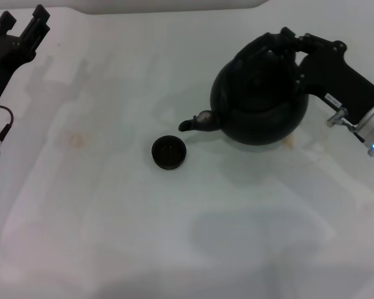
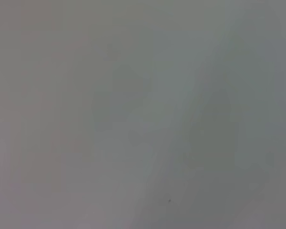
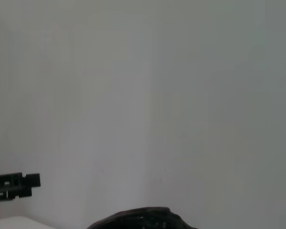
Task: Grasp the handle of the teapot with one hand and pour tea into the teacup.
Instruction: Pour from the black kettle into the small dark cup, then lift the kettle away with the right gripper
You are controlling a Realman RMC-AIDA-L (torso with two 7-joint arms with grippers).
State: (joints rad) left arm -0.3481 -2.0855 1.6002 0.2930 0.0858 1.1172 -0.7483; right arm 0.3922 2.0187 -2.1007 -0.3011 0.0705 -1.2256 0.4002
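right hand on the teapot handle, cup waiting beside the spout

starting at the far left of the head view, we see the left hand parked at the upper corner of the white worktop, well apart from everything else. its two dark fingers point away from the robot and are spread wide open with nothing between them. the left wrist view gives us only a blank pale surface.

moving toward the middle, the teacup sits upright on the worktop, a tiny round black bowl. it is just below and slightly left of the spout, near it but not touching.

next comes the teapot, a large round matte black pot. its spout points left toward the teacup's side, and the body appears tilted a little that way. the arched handle rises over its top.

at the right, the right hand reaches in from the right edge and its fingers are clamped on the handle at the crown of the arch. a blue light shows on the arm behind it.

in the right wrist view we make out only a dark rounded edge of the teapot at the bottom, and the left hand small and far off.
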